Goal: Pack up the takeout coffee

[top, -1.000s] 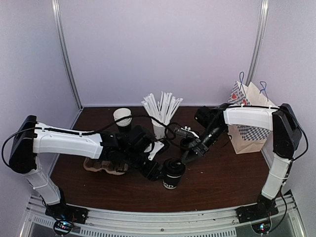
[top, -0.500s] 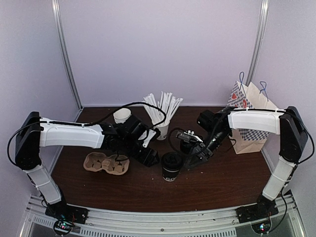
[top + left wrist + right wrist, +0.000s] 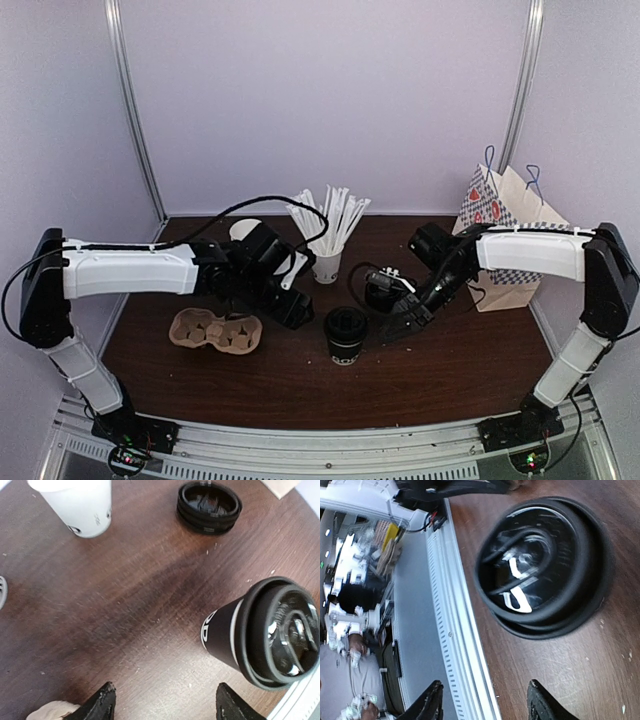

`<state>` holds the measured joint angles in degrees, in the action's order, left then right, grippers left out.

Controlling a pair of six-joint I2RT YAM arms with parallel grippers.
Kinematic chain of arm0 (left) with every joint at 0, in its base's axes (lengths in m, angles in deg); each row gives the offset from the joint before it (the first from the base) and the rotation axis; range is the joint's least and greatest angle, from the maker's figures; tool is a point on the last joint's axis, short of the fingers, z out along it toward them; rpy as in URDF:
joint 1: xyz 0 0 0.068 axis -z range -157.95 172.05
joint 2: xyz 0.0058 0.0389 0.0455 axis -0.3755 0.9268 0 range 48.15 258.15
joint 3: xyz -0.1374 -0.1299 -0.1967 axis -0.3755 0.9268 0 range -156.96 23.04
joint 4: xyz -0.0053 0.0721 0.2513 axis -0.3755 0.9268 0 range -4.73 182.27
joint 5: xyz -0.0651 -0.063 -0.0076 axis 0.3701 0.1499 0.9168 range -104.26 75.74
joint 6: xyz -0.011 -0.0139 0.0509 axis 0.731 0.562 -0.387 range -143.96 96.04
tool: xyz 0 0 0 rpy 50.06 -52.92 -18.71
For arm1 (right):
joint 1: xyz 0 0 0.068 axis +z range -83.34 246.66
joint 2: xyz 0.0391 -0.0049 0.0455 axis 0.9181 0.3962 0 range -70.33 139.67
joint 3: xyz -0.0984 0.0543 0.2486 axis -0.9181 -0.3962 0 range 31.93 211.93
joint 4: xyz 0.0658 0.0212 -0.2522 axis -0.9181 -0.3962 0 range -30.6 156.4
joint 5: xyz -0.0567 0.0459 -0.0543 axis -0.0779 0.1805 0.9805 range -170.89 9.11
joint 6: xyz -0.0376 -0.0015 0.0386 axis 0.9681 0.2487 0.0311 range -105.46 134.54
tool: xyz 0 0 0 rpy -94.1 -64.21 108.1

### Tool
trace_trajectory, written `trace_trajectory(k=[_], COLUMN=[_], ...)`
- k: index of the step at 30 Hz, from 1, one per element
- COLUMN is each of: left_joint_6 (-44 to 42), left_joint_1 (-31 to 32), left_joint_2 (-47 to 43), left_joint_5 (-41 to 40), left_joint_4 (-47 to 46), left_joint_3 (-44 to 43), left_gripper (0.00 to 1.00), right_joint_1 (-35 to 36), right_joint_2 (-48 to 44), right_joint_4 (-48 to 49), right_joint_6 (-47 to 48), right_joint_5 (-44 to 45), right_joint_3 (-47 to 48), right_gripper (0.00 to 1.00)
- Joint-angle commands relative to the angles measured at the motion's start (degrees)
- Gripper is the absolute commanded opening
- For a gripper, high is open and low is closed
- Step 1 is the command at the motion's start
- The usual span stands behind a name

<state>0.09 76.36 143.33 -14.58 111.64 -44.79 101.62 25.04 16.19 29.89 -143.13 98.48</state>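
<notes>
The left jaws, wide and empty like the right jaws, have withdrawn from the takeout coffee (image 3: 345,335), now free-standing with bare worktop (image 3: 440,385) toward the near edge.

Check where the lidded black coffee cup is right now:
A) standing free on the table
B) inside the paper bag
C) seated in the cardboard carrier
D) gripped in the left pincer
A: the coffee cup stands upright on the table, apart from both the open left pincer and the open right pincer.
</notes>
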Motion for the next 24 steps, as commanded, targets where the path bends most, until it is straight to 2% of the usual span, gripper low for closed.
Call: trace_trajectory(k=[1,5,10,19,24], left_joint_6=[1.11,1.81,3.60,7.29,9.14], left_joint_1=[-0.09,-0.08,-0.10,-0.12,-0.09], left_joint_2=[-4.71,-4.83,-0.57,6.11,6.78], left_joint_5=[-1.00,6.95,13.71,17.09,17.40], left_joint_4=[-2.49,-10.70,-14.57,-16.90,-16.83], left_joint_3=[-0.41,0.43,-1.54,-1.28,0.80], left_gripper=[0.70,0.70,0.69,0.61,0.57], right_joint_1=[-0.93,-0.91,-0.86,-0.92,-0.86], right_joint_2=[-3.76,-1.02,2.75,5.70,8.37], right_joint_4=[9.75,11.89,12.37,14.00,14.44], right_joint_6=[-11.48,-14.20,-14.74,-17.38,-18.72], right_joint_5=[6.13,4.03,1.42,-1.76,-1.48], right_joint_3=[-3.53,-3.19,-1.44,-0.46,0.34], right_gripper=[0.55,0.52,0.48,0.48,0.48])
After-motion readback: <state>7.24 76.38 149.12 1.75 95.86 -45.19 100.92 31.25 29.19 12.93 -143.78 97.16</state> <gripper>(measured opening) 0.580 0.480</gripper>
